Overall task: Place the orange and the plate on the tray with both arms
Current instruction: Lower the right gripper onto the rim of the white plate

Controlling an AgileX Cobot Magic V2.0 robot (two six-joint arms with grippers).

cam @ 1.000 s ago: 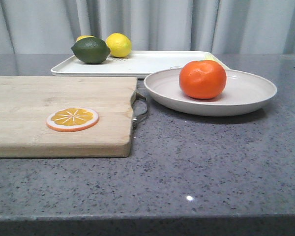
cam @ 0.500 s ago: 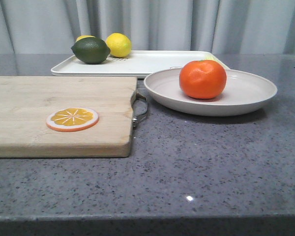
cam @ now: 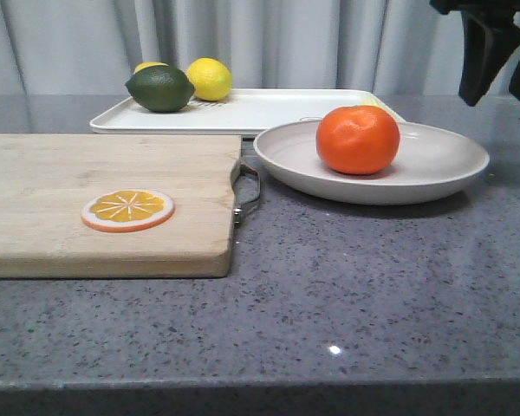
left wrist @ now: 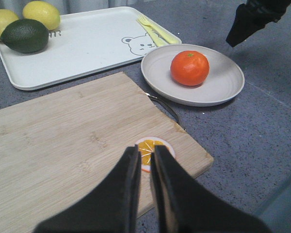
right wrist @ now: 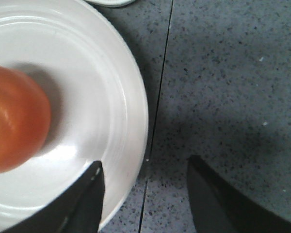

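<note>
On the worktop (cam: 355,286), toward its right side, you had the plate (cam: 433,169) resting flat with the orange (cam: 357,139) sitting in it, a little off centre toward the board side. Behind the plate, along the far edge, lay the tray (cam: 260,111), its near right corner just beside or slightly overlapped by the plate rim; from the front view you could not tell whether they touched. At the tray's far left corner sat a lime (cam: 160,88) with two lemons (cam: 209,79) behind it, and in the left wrist view a pale yellow fork (left wrist: 154,30) lay near the opposite end by a printed bear.

Your board (cam: 104,204) filled the left side of the worktop, its metal handle (cam: 247,192) pointing at the plate, and a flat slice (cam: 127,210) lay on it near the front edge.

Your right end effector (cam: 501,54) hung in the air above the plate's right rim, well clear of it, with its fingers partly open and nothing between them; its own camera showed one finger (right wrist: 85,204) over the plate rim and the other over bare worktop. Your left end effector (left wrist: 144,160) hovered over the board near the slice, its fingers drawn nearly together with only a thin gap, gripping nothing.
</note>
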